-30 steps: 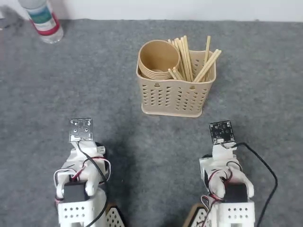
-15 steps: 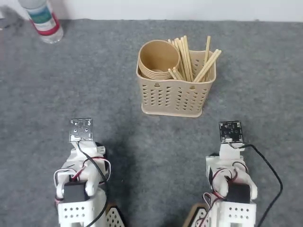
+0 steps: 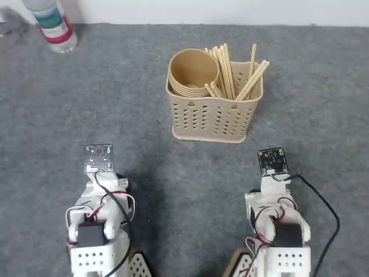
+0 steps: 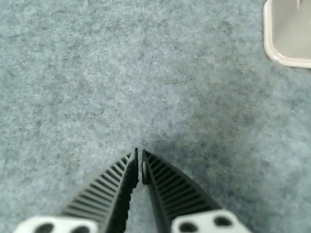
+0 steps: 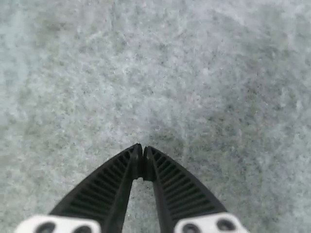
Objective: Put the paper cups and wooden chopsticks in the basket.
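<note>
Standing upright toward the far side of the grey mat (image 3: pixel 115 104), the beige slotted basket (image 3: pixel 213 118) holds a nested stack of paper cups (image 3: pixel 193 72) in one half and a bundle of wooden chopsticks (image 3: pixel 230 72) leaning in the other. At the far corner on the left arm's side is a plastic bottle (image 3: pixel 52 23); its label (image 3: pixel 53 26) has red and teal bands, with print too small to read. The left arm (image 3: pixel 98 202) and right arm (image 3: pixel 274 202) sit at the near edge, well apart from the basket. In its own wrist view the left gripper (image 4: pixel 139 160) hangs over bare mat with its jaws drawn together at the tips, and a pale corner of the basket's base is near the frame's edge. The right gripper (image 5: pixel 142 155) is closed tip to tip above the mat.
</note>
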`<action>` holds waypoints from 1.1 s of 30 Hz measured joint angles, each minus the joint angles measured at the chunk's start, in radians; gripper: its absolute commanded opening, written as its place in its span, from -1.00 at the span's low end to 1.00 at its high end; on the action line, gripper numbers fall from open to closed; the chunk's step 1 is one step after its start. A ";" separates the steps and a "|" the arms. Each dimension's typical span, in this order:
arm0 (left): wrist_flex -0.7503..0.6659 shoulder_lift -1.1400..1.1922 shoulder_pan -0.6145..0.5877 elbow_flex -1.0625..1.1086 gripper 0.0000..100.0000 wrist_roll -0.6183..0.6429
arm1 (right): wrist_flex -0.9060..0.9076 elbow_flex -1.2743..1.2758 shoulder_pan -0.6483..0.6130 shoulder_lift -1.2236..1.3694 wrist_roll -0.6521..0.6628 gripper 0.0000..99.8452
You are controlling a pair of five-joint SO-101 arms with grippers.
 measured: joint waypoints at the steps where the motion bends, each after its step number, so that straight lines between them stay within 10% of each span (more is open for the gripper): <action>1: 0.000 0.000 0.000 0.000 -0.97 0.000 | 0.000 0.000 0.000 0.000 0.000 -0.98; 33: 0.000 0.000 0.000 0.000 -0.97 0.000 | 0.000 0.000 -0.012 0.000 -0.077 -0.98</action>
